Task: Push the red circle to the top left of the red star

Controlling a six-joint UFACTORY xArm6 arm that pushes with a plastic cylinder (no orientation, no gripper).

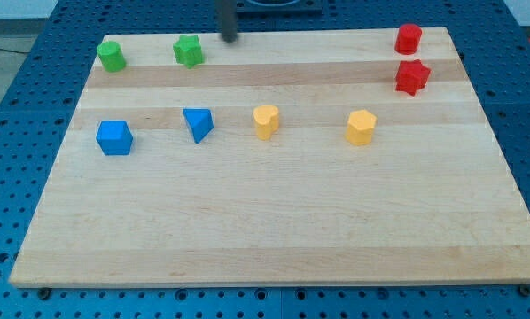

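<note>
inspection of the wooden board, which rests on a blue perforated table.

arm: ends in a plain dark rod with no pincer fitted, so there is nothing to report as released, clenched or grasping. my tip sits at the board's top edge, blurred, just beside the green star at its 2 o'clock, not touching it. it is well apart from both red blocks, which lie far off at its 3 o'clock.

task items: the red circle stands in the board's top right corner. the red star lies just beside it at the circle's 6 o'clock; a narrow gap appears between them, though contact cannot be ruled out. the circle is thus at the star's 12 o'clock, almost directly above.

other items: a green circle stands near the top left corner, at the green star's 9 o'clock. in the middle row, from the view's left: a blue cube, a blue triangle, a yellow block of rounded shape that cannot be told exactly, and a yellow hexagon. all four stand apart from one another.
</note>
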